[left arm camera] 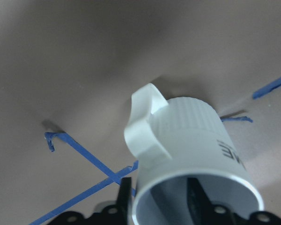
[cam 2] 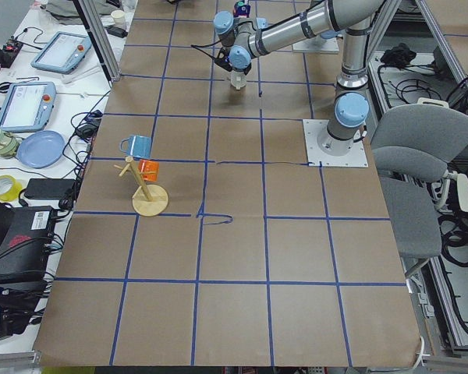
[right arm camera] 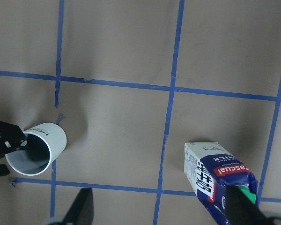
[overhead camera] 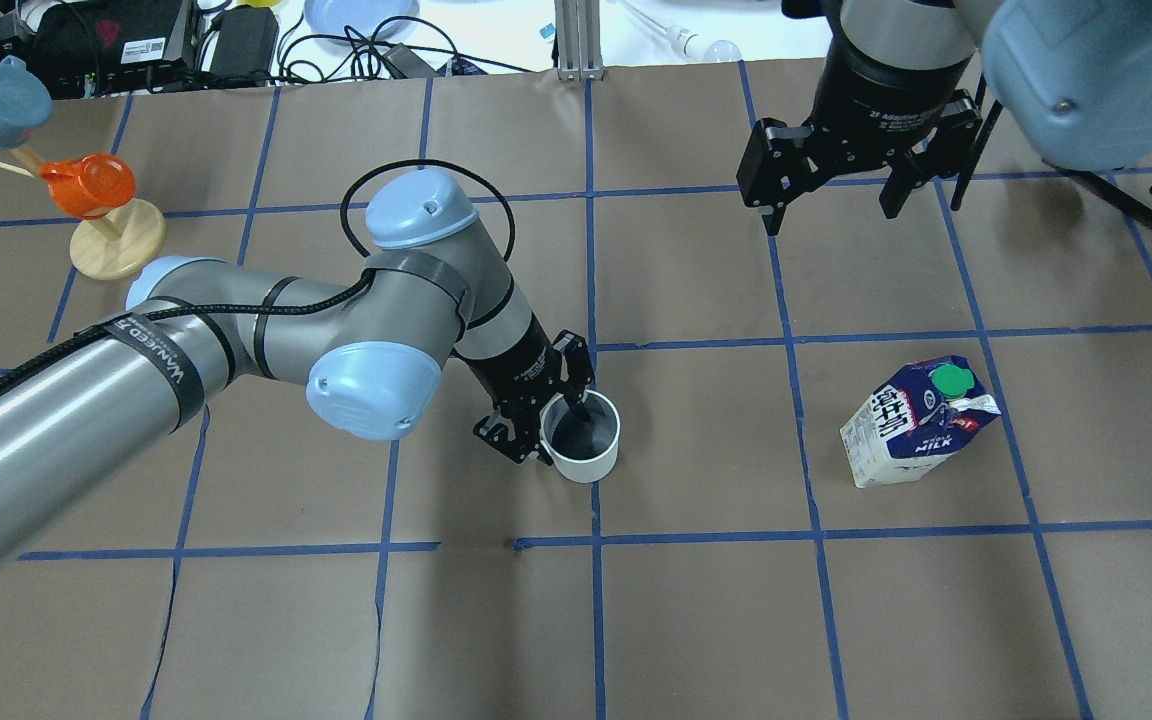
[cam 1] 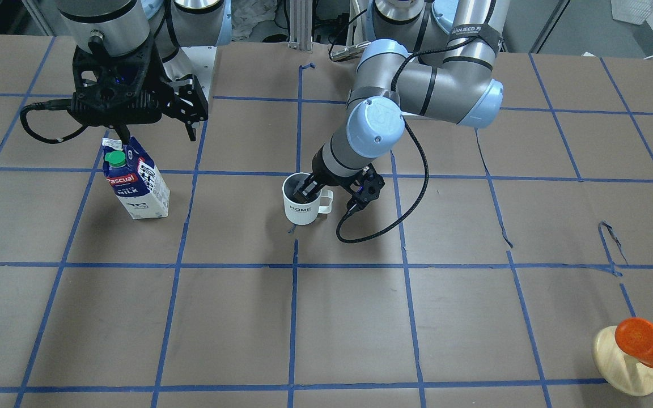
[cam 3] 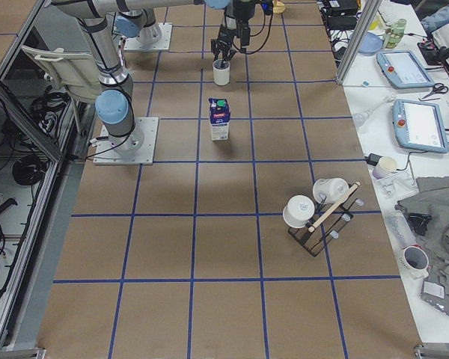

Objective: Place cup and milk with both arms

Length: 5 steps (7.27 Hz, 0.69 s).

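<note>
From where I stand, the cup [overhead camera: 586,455] sits upright on the table [overhead camera: 696,620] beside a tape crossing near the middle, its handle towards the robot's left. The left hand [overhead camera: 546,420] leans in astride the rim, one finger inside and one outside by the handle, a sensible hold for a mug too wide to span. In the wrist view the inner finger stands off the wall, so the hand looks parted rather than pinching. The milk [overhead camera: 921,420] stands on the robot's right, well apart from the cup. The right hand [overhead camera: 831,215] hangs above it, spread wide and touching nothing, probably to clear the gabled top. Both things look set down
</note>
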Each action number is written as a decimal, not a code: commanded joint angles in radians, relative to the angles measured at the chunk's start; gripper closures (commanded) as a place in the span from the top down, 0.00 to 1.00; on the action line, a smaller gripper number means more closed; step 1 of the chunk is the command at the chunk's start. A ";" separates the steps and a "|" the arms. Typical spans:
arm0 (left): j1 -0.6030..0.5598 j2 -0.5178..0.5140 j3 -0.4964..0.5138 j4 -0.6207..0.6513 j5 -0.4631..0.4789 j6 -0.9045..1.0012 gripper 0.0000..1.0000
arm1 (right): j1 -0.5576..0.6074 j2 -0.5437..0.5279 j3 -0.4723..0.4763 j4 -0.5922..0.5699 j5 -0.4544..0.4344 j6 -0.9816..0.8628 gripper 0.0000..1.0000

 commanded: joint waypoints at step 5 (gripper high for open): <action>0.125 0.028 0.152 -0.153 0.220 0.345 1.00 | -0.132 0.075 0.046 -0.006 -0.010 -0.109 1.00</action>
